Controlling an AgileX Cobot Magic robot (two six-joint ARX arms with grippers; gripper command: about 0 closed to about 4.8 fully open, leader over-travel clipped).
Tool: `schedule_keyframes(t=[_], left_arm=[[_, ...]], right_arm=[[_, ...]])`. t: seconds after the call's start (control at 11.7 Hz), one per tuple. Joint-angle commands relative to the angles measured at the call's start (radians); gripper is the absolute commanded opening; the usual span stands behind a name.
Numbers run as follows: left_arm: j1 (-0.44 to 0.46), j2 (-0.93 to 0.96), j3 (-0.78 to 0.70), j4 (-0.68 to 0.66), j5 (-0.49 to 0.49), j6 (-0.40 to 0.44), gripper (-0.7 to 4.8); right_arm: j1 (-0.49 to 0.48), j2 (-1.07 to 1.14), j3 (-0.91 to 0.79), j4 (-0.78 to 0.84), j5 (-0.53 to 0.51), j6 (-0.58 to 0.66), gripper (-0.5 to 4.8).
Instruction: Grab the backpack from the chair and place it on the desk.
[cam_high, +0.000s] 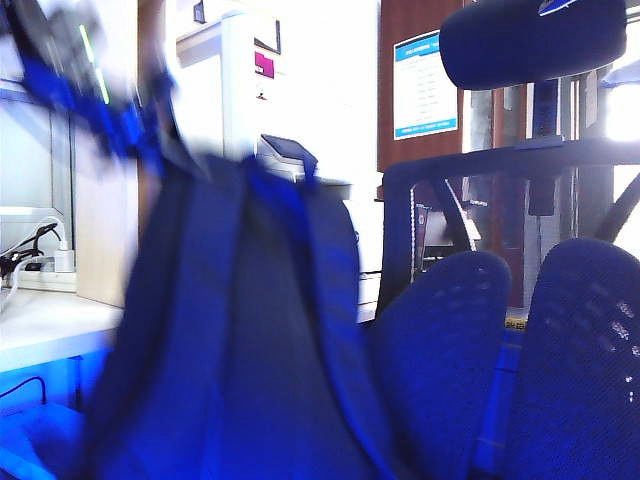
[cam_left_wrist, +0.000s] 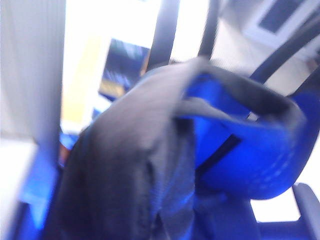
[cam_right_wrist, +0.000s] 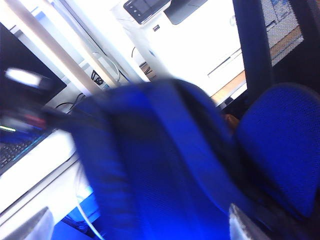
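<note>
Left gripper (cam_high: 100, 75): blurred, at ten o'clock in the exterior view, jaws pressed together on the backpack (cam_high: 240, 340) top, which hangs below toward six o'clock. Right gripper (cam_right_wrist: 140, 230): fingertips spread wide, backpack between and beyond them. Chair (cam_high: 520, 330): at three o'clock, just beside the backpack. Desk (cam_high: 45, 325): at nine o'clock.

backpack (cam_high: 240, 340): motion-blurred, bottom cut by edge | left end effector (cam_high: 95, 75): blurred above backpack, grip indiscernible | chair (cam_high: 560, 340): partly cropped
</note>
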Motion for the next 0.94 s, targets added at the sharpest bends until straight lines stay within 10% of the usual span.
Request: schedule_keyframes(t=[0.09, 0.6, 0.94], left_arm=[[0.011, -0.267, 0.032, 0.185, -0.101, 0.005, -0.06], [0.012, -0.599, 0.032, 0.144, -0.416, 0.134, -0.06], [0.013, -0.724, 0.046, 0.15, -0.741, 0.445, -0.06]], right_arm=[[0.0, -0.003, 0.006, 0.01, -0.035, -0.033, 4.79], [0.035, -0.023, 0.008, 0.035, -0.235, -0.021, 4.79], [0.076, -0.03, 0.009, 0.089, -0.34, -0.016, 4.79]])
